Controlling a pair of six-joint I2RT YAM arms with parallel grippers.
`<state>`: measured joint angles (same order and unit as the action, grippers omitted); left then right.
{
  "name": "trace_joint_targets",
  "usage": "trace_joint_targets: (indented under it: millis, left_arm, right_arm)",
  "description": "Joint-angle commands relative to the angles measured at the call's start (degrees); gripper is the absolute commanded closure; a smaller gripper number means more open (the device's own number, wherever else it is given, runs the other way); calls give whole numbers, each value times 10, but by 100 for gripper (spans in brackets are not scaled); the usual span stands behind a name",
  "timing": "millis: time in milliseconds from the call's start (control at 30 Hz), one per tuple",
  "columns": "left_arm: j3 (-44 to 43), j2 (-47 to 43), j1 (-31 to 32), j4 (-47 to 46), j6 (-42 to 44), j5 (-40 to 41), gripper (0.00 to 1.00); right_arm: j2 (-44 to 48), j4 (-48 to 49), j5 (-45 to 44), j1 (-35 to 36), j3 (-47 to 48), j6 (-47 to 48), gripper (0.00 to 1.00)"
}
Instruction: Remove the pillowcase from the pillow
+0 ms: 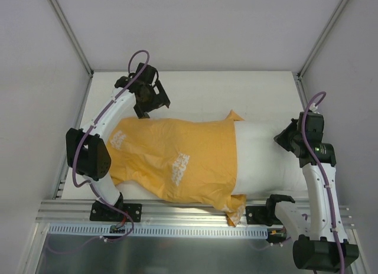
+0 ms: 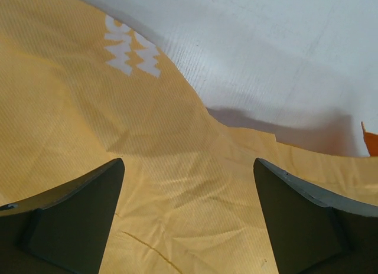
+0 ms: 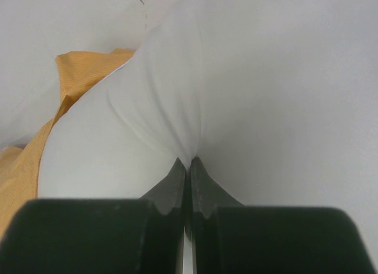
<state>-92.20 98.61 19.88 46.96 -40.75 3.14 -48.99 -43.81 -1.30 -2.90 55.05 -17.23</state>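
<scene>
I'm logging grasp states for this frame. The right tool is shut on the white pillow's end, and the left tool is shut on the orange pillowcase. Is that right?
Not quite. The left tool is open, spread wide over the pillowcase, as the left wrist view shows. The right tool is indeed shut on the pillow.

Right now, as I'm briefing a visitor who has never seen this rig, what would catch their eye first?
The orange pillowcase, small white logos facing up, covers most of the white pillow, whose bare end sticks out to the right. The right gripper is pinched shut on that bare end. The left gripper hangs open over the pillowcase near its far edge.
</scene>
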Motion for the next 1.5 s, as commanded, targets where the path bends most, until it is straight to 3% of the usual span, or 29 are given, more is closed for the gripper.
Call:
trace_joint_targets:
  millis: [0, 100, 133, 400, 433, 467, 567, 667, 833, 1100, 1267, 1467]
  left_arm:
    - [19, -6, 4, 19, -126, 0, 7]
    - [36, 11, 6, 19, -160, 8, 7]
    - [38, 17, 6, 21, -164, 5, 1]
    - [53, 85, 23, 26, -231, 9, 5]
    - [50, 93, 23, 26, -230, 1, 10]
    - [48, 103, 23, 25, -224, -2, 37]
    - [47, 104, 22, 25, -210, -7, 100]
    - [40, 84, 19, 25, -184, 5, 100]
    - [91, -26, -15, 26, -179, 53, 100]
    - [152, -170, -194, 25, -116, 17, 100]
    - [107, -207, -277, 25, -75, -16, 100]
    - [58, -211, -371, 26, -36, -78, 100]
  right_arm:
    - [7, -11, -4, 4, 9, -1, 99]
    - [7, -7, 2, 4, 4, -3, 99]
    - [7, -5, 3, 5, 3, -3, 99]
    - [12, -2, 6, 10, -6, -4, 99]
    - [13, -2, 6, 10, -6, -5, 99]
    - [12, -1, 5, 10, -6, -3, 99]
    - [7, 0, 2, 10, -6, -3, 99]
    - [3, 0, 2, 10, -2, -3, 99]
    - [7, -7, -29, 10, 3, 4, 99]
    - [7, -13, -64, 8, 23, -5, 99]
    - [10, -22, -78, -6, 54, -7, 99]
    - [36, -58, -93, -75, 141, 5, 99]
